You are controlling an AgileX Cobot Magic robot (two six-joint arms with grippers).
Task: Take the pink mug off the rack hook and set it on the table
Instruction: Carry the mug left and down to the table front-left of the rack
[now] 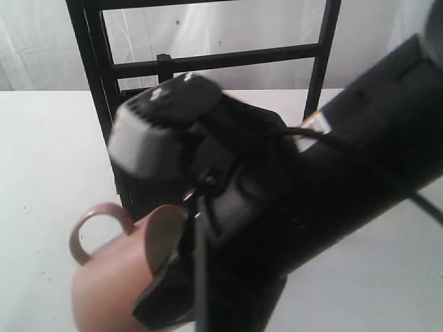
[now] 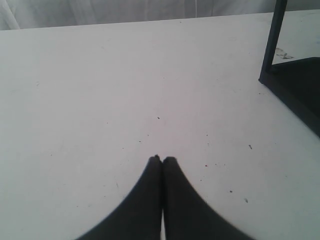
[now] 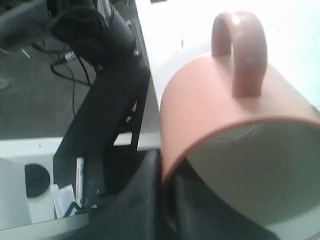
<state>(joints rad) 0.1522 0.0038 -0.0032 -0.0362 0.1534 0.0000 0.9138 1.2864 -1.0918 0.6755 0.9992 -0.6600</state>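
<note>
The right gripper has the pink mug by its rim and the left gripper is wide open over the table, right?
Not quite: the left gripper is shut, tips touching, as the left wrist view shows. It is over the table, and the right gripper has the pink mug by its rim.

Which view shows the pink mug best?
Right wrist view: the pink mug fills the right half of the frame, handle and cream inside clear. Exterior view: only handle and some side behind the right arm. Left wrist view: none.
</note>
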